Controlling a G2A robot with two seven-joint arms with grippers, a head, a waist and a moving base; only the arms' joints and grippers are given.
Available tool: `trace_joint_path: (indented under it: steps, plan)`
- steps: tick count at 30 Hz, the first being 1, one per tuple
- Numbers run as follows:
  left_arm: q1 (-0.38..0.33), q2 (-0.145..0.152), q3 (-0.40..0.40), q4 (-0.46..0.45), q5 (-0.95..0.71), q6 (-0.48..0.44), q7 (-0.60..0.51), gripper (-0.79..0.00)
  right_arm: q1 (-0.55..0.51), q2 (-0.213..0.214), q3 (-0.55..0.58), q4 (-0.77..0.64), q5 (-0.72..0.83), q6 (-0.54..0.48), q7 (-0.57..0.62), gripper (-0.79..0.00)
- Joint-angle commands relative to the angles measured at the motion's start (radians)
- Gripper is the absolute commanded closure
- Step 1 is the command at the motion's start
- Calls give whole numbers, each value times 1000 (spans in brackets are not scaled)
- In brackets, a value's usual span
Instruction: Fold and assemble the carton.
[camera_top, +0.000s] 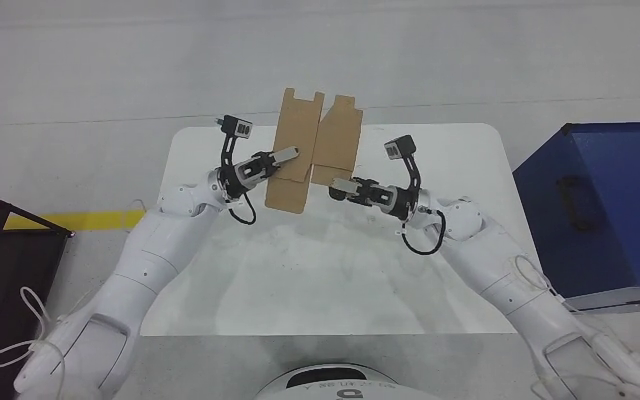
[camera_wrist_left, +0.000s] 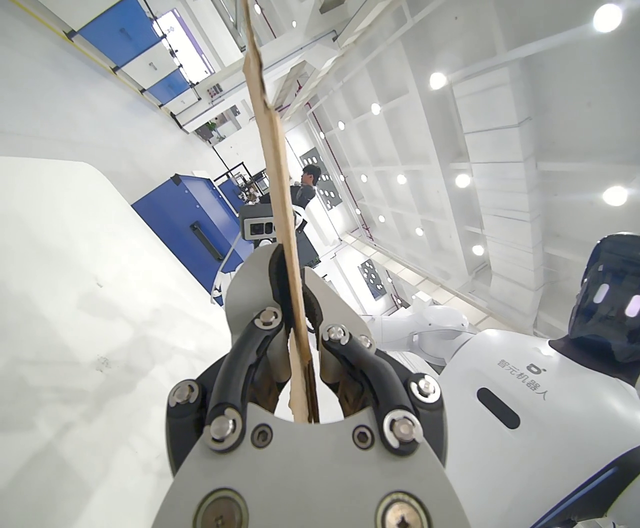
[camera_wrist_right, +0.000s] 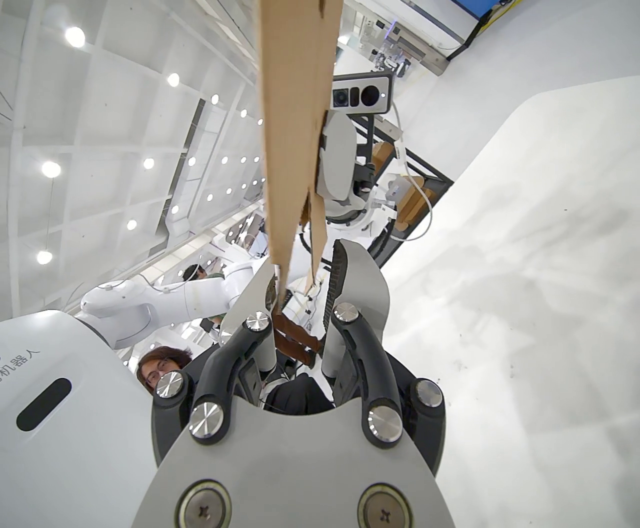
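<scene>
Left gripper is clamping its jaws tight on the flat brown cardboard carton; right gripper is straddling its edge, jaws parted.

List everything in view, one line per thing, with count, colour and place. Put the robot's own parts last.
flat brown cardboard carton: one, brown, held up over the table's far side between the two grippers.
white rounded-corner table: one, white, in front of the robot.
blue box-shaped cabinet: one, blue, on the floor beside the table, on the robot's right.
black metal frame: one, black, on the floor on the robot's left, cut off by the picture's edge.
yellow floor stripe: one, yellow, on the floor left of the table.
left gripper: one, grey and black, jaws shut on the carton's left part.
right gripper: one, grey and black, at the carton's near right edge.
</scene>
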Motion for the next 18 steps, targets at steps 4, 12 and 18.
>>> trace_joint_path:
  steps: [4, 12, 18]
  plan:
    - [-8, -6, 3, 11, -10, 12, -11, 0, 1, -7, -1, -1, -12, -10, -4, -169]
    - [-12, -13, 4, 33, 19, 2, -1, 0, 5, -17, 7, 6, -62, 1, -36, 0]
    - [-12, -17, -2, 59, 14, -12, 12, -785, 6, -19, 25, 21, -128, 26, -57, 0]
